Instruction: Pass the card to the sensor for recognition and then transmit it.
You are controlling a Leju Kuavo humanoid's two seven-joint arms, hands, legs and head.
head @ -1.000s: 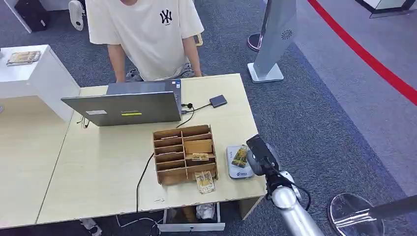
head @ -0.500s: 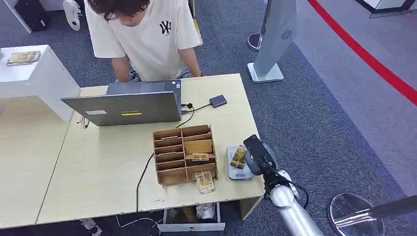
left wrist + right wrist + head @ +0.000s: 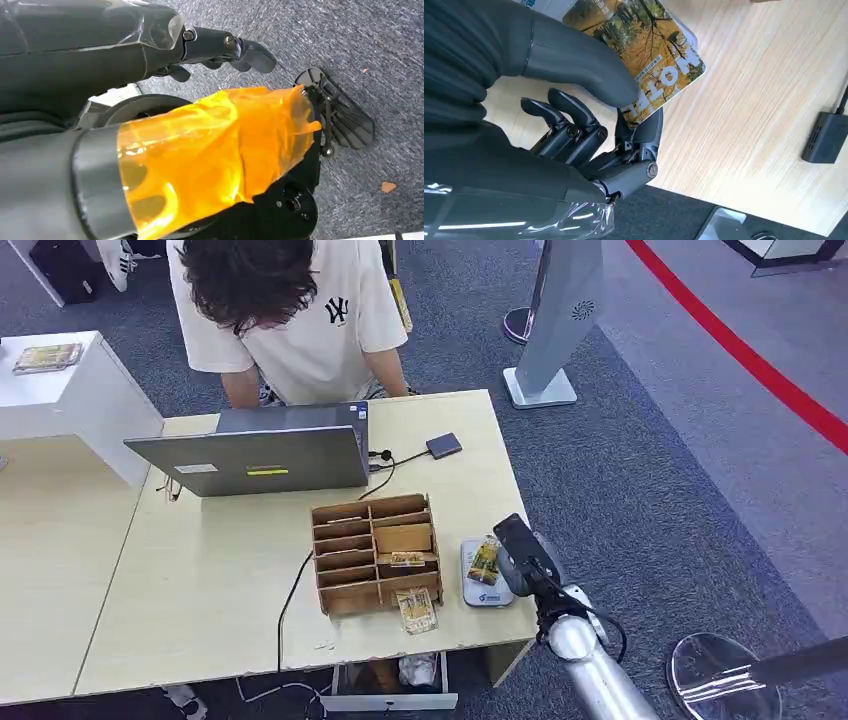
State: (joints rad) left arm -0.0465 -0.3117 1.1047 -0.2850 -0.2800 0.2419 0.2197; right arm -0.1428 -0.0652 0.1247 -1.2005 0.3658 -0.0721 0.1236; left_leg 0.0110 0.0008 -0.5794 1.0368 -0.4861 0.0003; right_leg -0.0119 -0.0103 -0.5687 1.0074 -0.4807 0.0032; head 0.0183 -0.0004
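card (image 3: 651,55): glossy, rectangular | right robot hand (image 3: 594,125): thumb-and-finger pinch on card

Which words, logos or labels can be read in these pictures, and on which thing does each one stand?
"HOTEL": on the card that the right hand pinches; the smaller line printed beside it is too small to read.
"NY" logo: on the person's cream T-shirt.
Yellow label on the laptop lid: too blurred to read.
Blue print on the sensor: too small to read.
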